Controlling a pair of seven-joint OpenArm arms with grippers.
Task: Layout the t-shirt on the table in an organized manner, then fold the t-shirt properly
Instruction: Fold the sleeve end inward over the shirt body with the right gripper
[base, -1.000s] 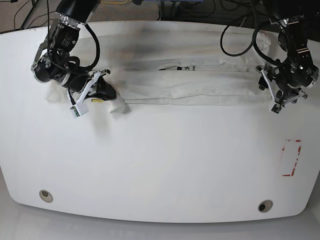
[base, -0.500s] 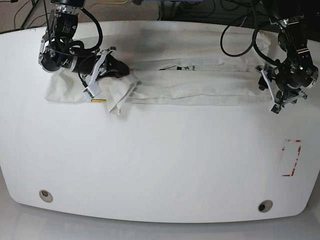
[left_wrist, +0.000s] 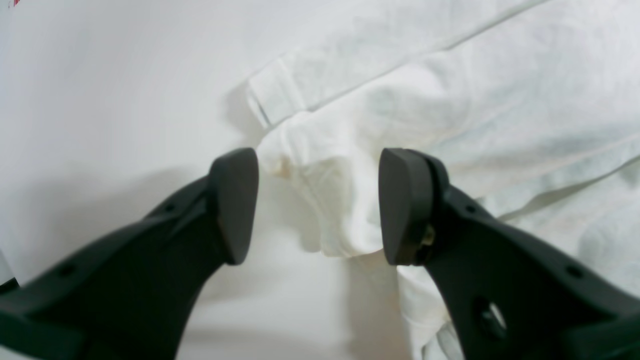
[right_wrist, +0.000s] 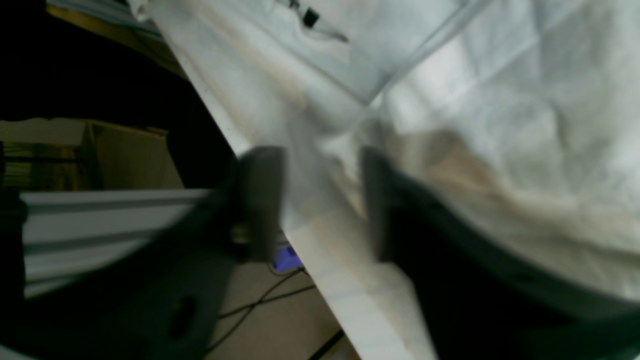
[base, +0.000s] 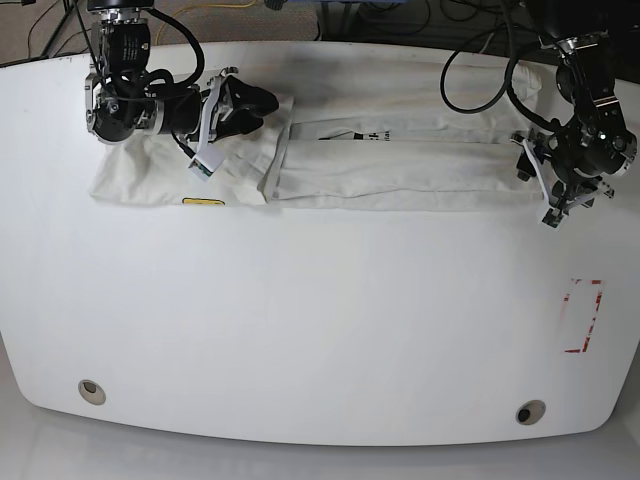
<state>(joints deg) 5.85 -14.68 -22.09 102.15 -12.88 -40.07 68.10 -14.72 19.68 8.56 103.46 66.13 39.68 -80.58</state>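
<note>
The white t-shirt (base: 400, 165) lies as a long folded strip across the back of the table (base: 320, 320), with black lettering (base: 350, 136) near its middle and a small orange-yellow tag (base: 203, 201) at its left end. At the shirt's right end my left gripper (base: 548, 192) is open. In the left wrist view a cloth corner (left_wrist: 330, 200) lies loose between the parted fingers of the left gripper (left_wrist: 320, 205). My right gripper (base: 262, 105) sits over the shirt's left part. In the blurred right wrist view the right gripper (right_wrist: 320, 200) has its jaws apart over cloth (right_wrist: 500, 125).
A red-outlined rectangle (base: 583, 315) marks the table at the right. Two round grommet holes (base: 91, 390) (base: 530, 411) sit near the front edge. Black cables (base: 480, 70) hang over the far right. Beyond the table's far edge (right_wrist: 320, 260) the floor shows.
My right gripper swept back and to the right, drawing the shirt's left end with it, and its jaws have parted. The left arm has not moved.
</note>
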